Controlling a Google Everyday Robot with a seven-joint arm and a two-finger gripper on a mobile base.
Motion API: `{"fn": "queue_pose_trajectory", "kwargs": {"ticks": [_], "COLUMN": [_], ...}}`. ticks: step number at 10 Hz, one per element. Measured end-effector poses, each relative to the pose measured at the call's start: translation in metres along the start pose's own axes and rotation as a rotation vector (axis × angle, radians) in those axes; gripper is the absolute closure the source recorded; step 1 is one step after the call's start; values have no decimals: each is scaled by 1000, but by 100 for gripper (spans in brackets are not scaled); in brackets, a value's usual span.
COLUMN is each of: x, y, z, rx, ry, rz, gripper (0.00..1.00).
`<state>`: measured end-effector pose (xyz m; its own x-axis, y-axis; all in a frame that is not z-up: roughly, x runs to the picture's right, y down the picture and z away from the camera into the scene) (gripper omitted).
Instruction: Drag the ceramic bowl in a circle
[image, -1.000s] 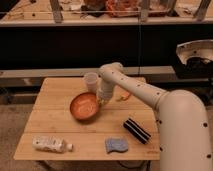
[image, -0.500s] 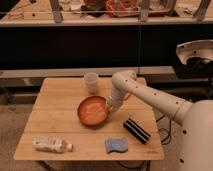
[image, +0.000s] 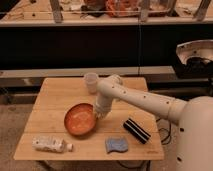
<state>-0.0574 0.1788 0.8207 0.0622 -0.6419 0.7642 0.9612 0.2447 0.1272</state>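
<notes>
1. Ceramic bowl (image: 79, 121): held at its rim and being moved over the wooden worktop (image: 55, 97), a bit left of centre and closer to the front edge than the back. Orange-brown glaze, paler streaks inside.
2. Gripper (image: 100, 113): down low at the bowl's right rim, on the side facing the worktop's right edge. Touching the rim.
3. Closed, clamped on the rim.
4. Arm (image: 142, 100): white, comes in over the right edge, crosses the back half of the worktop, then bends down toward the bowl.
5. Small translucent white cup (image: 91, 81): upright near the back edge, roughly mid-width, well apart from the bowl and just beside the arm's bend.
6. Plastic bottle (image: 50, 144): lying on its side near the front-left corner, lined up with the front edge, near the bowl but not touching.
7. Blue sponge (image: 116, 145): flat by the front edge, right of the bowl, apart from it.
8. Black striped block (image: 136, 131): set at an angle toward the front-right corner, just beside the sponge.
</notes>
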Motion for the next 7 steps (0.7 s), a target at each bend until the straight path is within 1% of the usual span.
{"fn": "queue_pose_trajectory", "kwargs": {"ticks": [1, 2, 3, 5, 7], "x": [1, 5, 14, 46, 79], "y": [-24, -33, -40, -43, -38], "z": [2, 1, -1, -6, -10], "rx": [-3, -4, -4, 3, 3], "ry": [3, 6, 9, 12, 9], "rz": [-45, -65, -81, -83, -66], "gripper": [100, 100, 100, 100, 100]}}
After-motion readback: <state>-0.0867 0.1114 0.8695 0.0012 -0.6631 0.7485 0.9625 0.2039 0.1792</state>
